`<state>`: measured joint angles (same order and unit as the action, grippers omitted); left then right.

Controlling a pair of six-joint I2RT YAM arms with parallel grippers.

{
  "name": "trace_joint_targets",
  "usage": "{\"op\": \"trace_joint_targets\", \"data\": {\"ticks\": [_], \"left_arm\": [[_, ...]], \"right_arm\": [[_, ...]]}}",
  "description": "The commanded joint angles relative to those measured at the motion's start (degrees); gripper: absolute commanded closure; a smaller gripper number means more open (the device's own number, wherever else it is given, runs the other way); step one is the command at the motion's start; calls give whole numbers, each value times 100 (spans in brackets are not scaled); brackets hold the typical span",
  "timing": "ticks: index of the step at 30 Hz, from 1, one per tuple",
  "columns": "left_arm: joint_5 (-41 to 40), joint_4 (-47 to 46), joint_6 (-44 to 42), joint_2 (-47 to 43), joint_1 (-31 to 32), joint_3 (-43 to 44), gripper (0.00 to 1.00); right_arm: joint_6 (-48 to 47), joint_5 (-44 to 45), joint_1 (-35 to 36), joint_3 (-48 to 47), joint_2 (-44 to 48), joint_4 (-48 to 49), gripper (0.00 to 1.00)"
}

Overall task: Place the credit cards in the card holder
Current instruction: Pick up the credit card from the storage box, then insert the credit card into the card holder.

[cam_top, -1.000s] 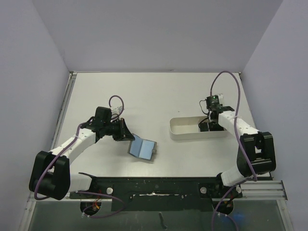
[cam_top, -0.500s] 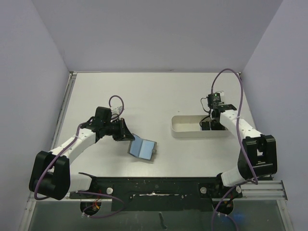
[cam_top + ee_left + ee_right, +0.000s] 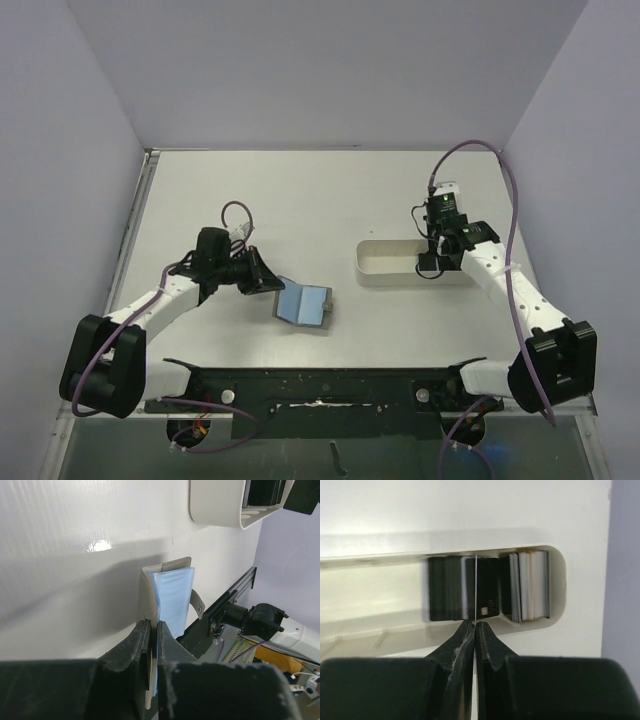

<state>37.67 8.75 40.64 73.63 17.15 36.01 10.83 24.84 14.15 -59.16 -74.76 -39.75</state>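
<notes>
Credit cards point(image 3: 447, 587) in tray point(image 3: 385, 262); R fingers point(image 3: 460, 640) pinch one, L fingers point(image 3: 137, 640) pinch card holder point(image 3: 172, 595).

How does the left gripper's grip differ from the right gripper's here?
The left gripper clamps the edge of the open card holder, a thick grey fold with blue lining; the right gripper pinches one thin credit card, seen edge-on. The left gripper sits low over the table; the right gripper is over the white tray of stacked cards. Both are shut on something.
</notes>
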Motion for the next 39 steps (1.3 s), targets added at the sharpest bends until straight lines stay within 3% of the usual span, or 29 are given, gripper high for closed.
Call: {"op": "trace_joint_targets", "data": {"ticks": [1,11,15,23,31,39], "left_arm": [[263,-1284,850,-56,-3,-342,100],[-272,-1397,868,99,30,-819,100],[-473,-1384,878,128,50,-1007,94],[-855,-1030,747,-39,121,-1075,85],[-1060,-554,474,-42,166,-938,74],[-1387,-392,462,-256,187,-948,70]], "right_arm": [[363,-305,629,-415,512,19,100],[1238,-1227,1932,-203,821,1021,100],[1646,-1453,2476,-54,779,1553,100],[3239,-2404,2921,1132,750,3532,100],[3489,-2236,3655,796,-244,3558,100],[3777,-2534,3825,599,-1117,3525,100]]}}
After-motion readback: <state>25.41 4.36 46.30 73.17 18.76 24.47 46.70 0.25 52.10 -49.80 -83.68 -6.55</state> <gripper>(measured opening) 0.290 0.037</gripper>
